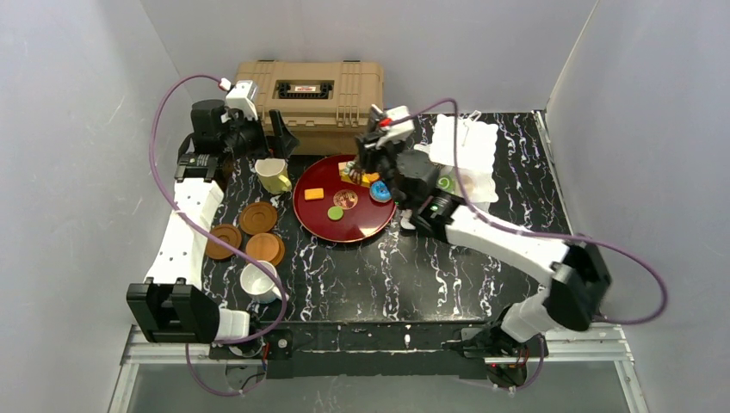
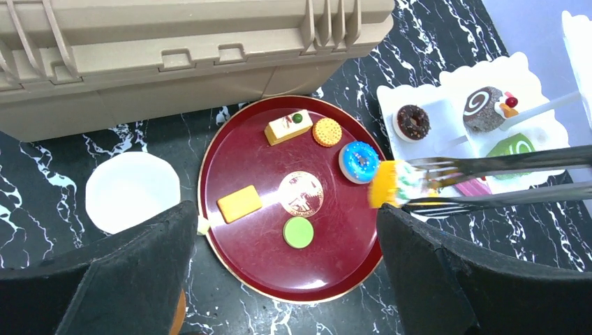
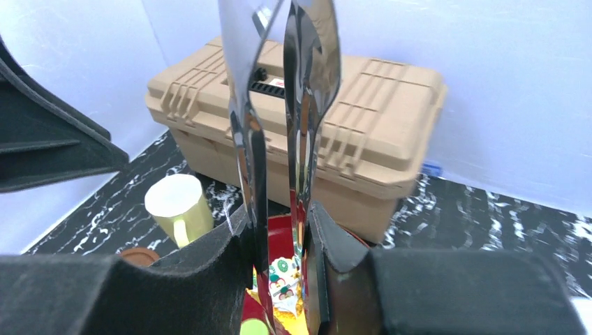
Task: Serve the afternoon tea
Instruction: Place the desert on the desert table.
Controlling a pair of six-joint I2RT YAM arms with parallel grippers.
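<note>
A tan plastic case (image 1: 310, 90) is sitting closed at the back of the black marbled table (image 1: 413, 275). A round dark-red tray (image 1: 344, 225) is lying just in front of it. Metal tongs (image 2: 502, 164) are reaching over the tray's right rim.

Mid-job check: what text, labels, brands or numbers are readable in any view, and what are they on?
No text is readable in any view.
Label on the tan case lid: too small and blurred to read.
Stamped mark on the round brown biscuit on the red tray: no legible letters.
</note>
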